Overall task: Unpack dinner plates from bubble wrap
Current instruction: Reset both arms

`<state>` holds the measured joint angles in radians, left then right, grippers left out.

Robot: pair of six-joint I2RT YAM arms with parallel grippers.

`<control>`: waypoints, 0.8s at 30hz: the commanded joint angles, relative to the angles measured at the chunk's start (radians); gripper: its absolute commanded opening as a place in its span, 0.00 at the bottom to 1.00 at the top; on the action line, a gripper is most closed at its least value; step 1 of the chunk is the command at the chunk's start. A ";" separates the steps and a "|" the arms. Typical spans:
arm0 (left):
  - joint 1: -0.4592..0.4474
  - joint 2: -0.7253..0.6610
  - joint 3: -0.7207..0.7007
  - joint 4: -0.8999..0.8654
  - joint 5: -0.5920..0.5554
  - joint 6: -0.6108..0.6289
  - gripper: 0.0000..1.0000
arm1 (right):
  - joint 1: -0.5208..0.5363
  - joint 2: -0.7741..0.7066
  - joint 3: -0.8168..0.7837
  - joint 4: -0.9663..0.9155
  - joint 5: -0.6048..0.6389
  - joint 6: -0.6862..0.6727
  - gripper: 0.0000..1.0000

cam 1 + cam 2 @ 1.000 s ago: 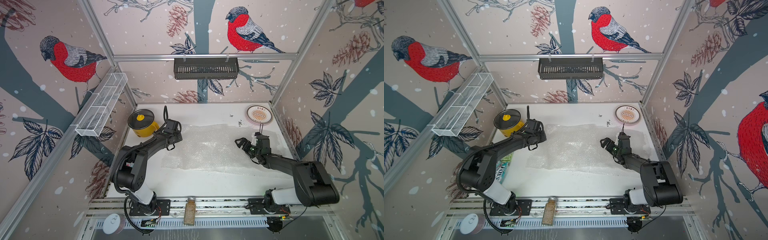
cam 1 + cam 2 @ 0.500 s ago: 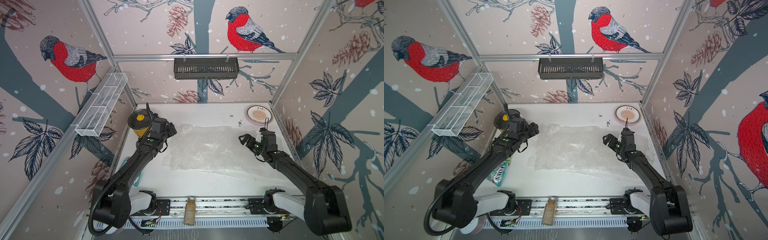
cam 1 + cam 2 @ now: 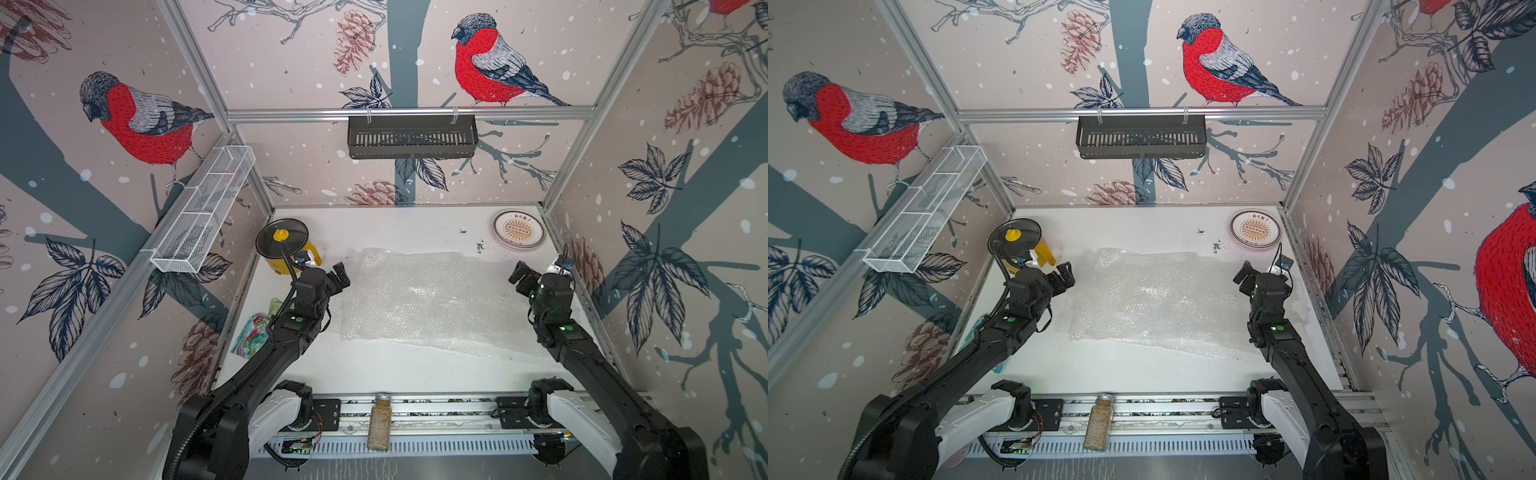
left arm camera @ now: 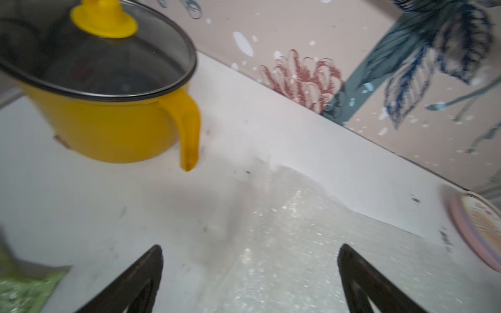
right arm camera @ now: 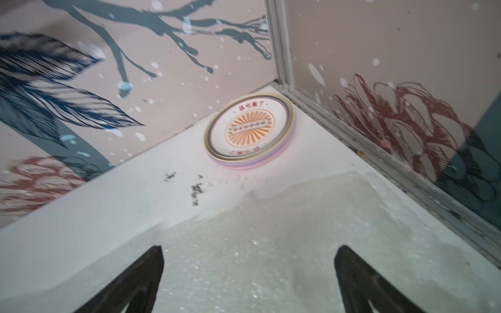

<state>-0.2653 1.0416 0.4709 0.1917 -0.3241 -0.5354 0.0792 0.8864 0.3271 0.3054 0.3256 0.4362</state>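
The bubble wrap, clear, crinkly and glinting, is lying spread flat across the middle of the table. The dinner plates are sitting stacked in its far right corner, the sunburst one on top of cream, lilac and pink rims. The left fingers and right fingers are hanging apart and empty at the wrap's side edges

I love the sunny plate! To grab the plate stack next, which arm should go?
Probably the right. The open right gripper is nearest the dinner plates in the far right corner. The left gripper, also open, is across the bubble wrap, by the yellow pot.
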 commanded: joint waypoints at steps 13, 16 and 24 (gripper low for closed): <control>0.051 0.213 -0.170 0.658 -0.352 0.390 0.97 | -0.088 0.342 -0.183 0.783 0.069 -0.189 0.99; 0.089 0.343 -0.182 0.807 -0.301 0.437 0.97 | -0.096 0.466 -0.202 0.948 0.061 -0.208 0.99; 0.117 0.486 -0.112 0.865 -0.181 0.538 0.98 | -0.018 0.610 -0.104 0.912 0.069 -0.303 1.00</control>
<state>-0.1596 1.5211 0.3592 0.9356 -0.5671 -0.0608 0.0601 1.5146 0.1940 1.2205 0.3656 0.1535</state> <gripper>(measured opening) 0.983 0.995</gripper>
